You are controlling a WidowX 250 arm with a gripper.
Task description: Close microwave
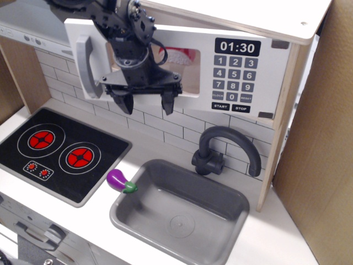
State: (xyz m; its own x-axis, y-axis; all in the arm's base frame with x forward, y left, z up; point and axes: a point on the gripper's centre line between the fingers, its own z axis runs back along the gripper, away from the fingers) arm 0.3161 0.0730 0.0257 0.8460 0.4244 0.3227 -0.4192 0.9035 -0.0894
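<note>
The microwave (242, 72) is a wooden box at the top with a light-grey door, a clear window, a grey bar handle (83, 66) at its left end and a black keypad reading 01:30. The door stands nearly flush with the box front, its left end a little out. My gripper (146, 102) is open and empty, fingers pointing down, right in front of the door's window. The arm covers most of the window; something red (176, 56) shows behind the glass.
A grey sink basin (182, 212) lies below right with a dark faucet (226, 149) behind it. A purple toy eggplant (120, 180) lies between the sink and the black stove top (60, 152). A cardboard wall (320, 143) stands at the right.
</note>
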